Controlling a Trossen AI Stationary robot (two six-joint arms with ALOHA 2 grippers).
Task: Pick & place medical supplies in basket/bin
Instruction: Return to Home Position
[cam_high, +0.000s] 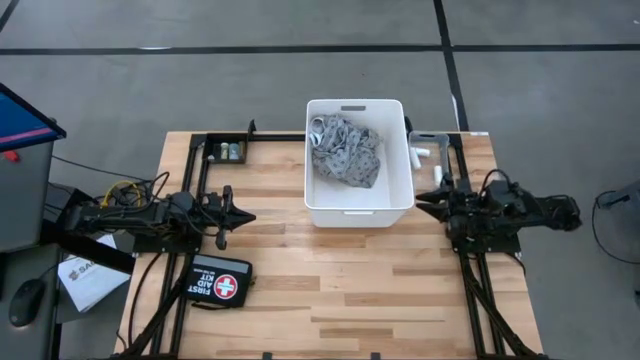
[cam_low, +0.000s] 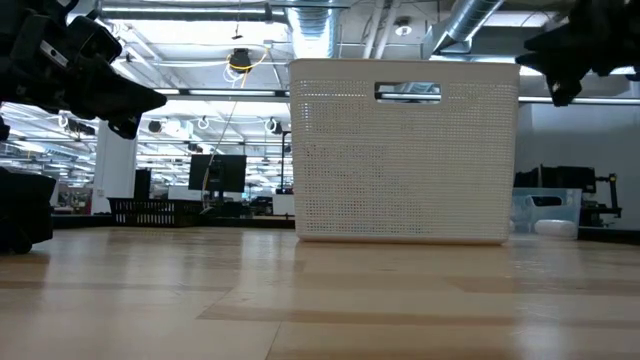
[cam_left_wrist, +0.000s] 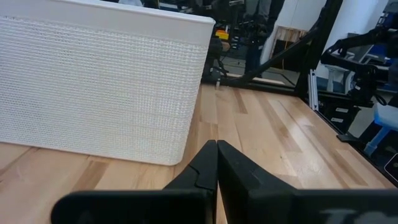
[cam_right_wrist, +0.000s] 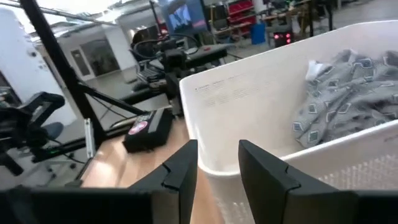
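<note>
From above, the white tub (cam_high: 358, 214) stands at the middle back of the wooden table (cam_high: 330, 300), with the grey patterned cloth (cam_high: 347, 152) bunched inside it. Just beside the tub on the right is the small clear bin (cam_high: 428, 136), and white gauze rolls (cam_high: 419, 153) lie in it. The left gripper (cam_high: 245, 215) hangs left of the tub and the right gripper (cam_high: 422, 207) hangs right of it, both pointing inward, the right one close to the tub's edge. A black pouch (cam_high: 218, 281) lies near the front left. From table height, the tub (cam_low: 405, 160) fills the centre with its handle slot (cam_low: 408, 92) near the rim, and both grippers are raised high at the picture's upper corners. The left wrist camera shows the left gripper (cam_left_wrist: 216, 144) with its fingers pressed together, holding nothing, facing the tub's side wall (cam_left_wrist: 99, 87). The right wrist camera shows the right gripper (cam_right_wrist: 217, 149) with a gap between its fingers, also holding nothing, looking over the tub's rim (cam_right_wrist: 249, 102) at the cloth (cam_right_wrist: 348, 93), with the pouch (cam_right_wrist: 149, 130) beyond.
</note>
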